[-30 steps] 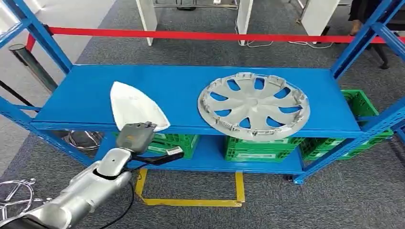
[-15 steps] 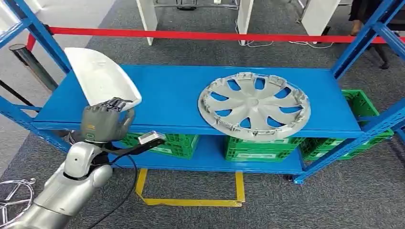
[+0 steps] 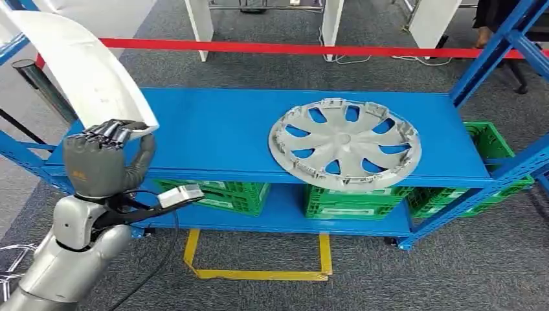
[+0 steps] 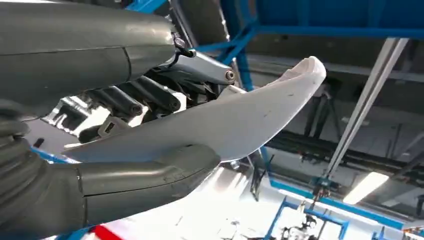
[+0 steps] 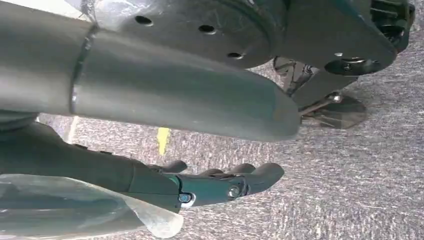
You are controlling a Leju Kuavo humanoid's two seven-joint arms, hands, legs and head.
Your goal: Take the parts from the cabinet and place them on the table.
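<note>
The left hand [image 3: 103,162] is gripping the lower edge of a white shell-shaped part [image 3: 84,68], its fingers [image 3: 116,133] curling over the rim while the thumb is pressing from underneath; the left wrist view is showing the same clamp, with the part [image 4: 235,120] pinched between the thick thumb and the darker fingers. The part is sitting clear of the blue shelf [image 3: 220,139], up at about ten o'clock from the hand in the head view, and its long axis is running from the grasped end near the hand toward eleven o'clock, its narrower end pointing up and away toward the frame's upper left corner. Since the hold is taking only one end, the far end is acting as a long lever, so the carry looks best done slowly, keeping the wrist steady and swinging wide of the blue upright [image 3: 45,39] standing just behind the part. The right hand [image 5: 220,182] is hanging over the carpet with its fingers loosely extended and holding nothing. A grey wheel cover [image 3: 345,142] is lying flat on the shelf at about three o'clock from the left hand, well apart from it and, by my judgement, waiting as the following part to fetch.
</note>
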